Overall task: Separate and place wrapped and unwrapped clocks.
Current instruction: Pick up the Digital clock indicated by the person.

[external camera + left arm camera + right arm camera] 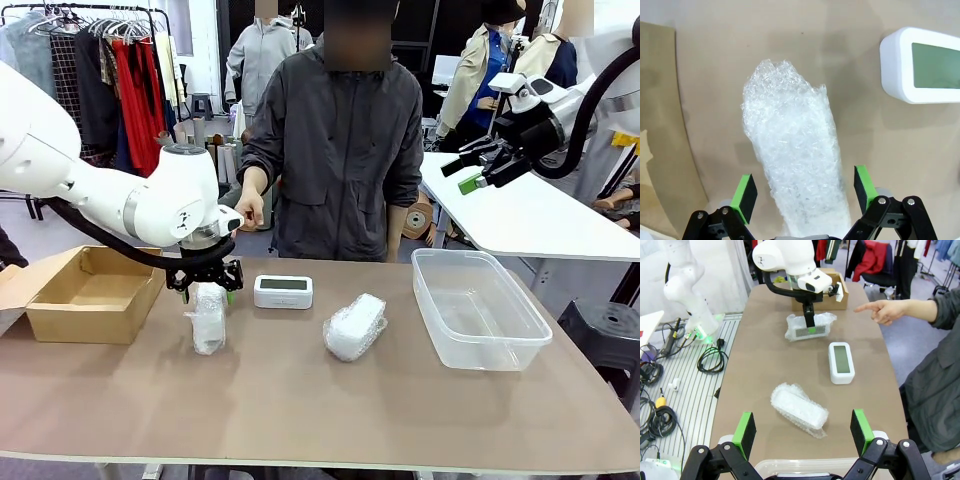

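Nearest to me on the brown table (300, 410) lies one bubble-wrap bundle (208, 318), a wrapped clock by the look of it, under the left arm. The other bundle (355, 327) lies at about 3 o'clock from it, near the middle. The left pincer (205, 275) hangs right over the far end of the first one, jaws spread wide and pinching nothing. Seen from its wrist, its green pads (745, 192) sit at 9 and 3 o'clock of the wrap, each just clear of it. The bundle's long axis runs from 6 toward 12, tipped a touch to 11. So I'd judge the jaws stand across the narrow width, and the pick calls for a straight drop and a squeeze. The wrap looks soft, so it may crush or slip

A little farther off, the bare white clock (283, 291) lies flat at 3 o'clock of that pincer, screen up, apart from both bundles. A cardboard box (90, 292) sits open at 9 o'clock and a clear plastic tub (478, 308) far over at 3; which one takes the wrapped ones I cannot tell

The right pincer (470, 175) is held high at 2 o'clock, well apart from everything, spread with nothing in it, so the left arm is plainly the nearer. Across the table stands a person, one hand (250, 207) out with a finger pointing toward the box side
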Controlling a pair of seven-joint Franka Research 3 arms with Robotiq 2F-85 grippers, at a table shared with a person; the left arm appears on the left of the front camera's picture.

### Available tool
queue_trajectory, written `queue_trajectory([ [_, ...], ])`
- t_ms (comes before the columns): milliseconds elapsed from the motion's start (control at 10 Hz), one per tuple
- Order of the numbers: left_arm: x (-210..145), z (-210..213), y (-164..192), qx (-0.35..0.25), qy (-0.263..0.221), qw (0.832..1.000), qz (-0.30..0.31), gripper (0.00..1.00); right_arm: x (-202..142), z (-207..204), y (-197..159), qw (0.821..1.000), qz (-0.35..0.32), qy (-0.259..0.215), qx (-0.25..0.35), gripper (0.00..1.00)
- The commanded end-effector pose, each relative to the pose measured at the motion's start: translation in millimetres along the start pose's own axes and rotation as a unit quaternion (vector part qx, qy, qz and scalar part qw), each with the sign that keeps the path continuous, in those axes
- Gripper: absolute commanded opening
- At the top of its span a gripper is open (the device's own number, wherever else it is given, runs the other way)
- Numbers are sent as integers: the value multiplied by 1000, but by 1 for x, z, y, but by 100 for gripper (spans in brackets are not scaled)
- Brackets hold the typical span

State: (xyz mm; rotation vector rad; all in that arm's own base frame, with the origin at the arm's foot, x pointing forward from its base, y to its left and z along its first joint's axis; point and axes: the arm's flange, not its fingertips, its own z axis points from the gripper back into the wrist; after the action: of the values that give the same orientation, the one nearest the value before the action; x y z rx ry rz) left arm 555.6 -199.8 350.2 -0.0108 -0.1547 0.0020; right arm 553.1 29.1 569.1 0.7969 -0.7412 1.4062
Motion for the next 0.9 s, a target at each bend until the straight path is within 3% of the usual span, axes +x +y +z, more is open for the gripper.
queue_trajectory([
  [0,4,-4,-2,-2,7,1000,23,100,1,1,0,1000,2,1,-1,100],
  [100,5,-7,-1,-5,2,1000,17,100,1,1,0,1000,2,1,-1,100],
  [200,8,-7,6,-4,-9,1000,-5,81,1,1,0,1000,2,1,-1,100],
  [600,3,-3,3,-8,-19,1000,2,2,1,1,0,1000,2,1,-1,100],
  [800,3,6,9,-4,-23,1000,-3,0,1,1,0,1000,2,1,-1,100],
])
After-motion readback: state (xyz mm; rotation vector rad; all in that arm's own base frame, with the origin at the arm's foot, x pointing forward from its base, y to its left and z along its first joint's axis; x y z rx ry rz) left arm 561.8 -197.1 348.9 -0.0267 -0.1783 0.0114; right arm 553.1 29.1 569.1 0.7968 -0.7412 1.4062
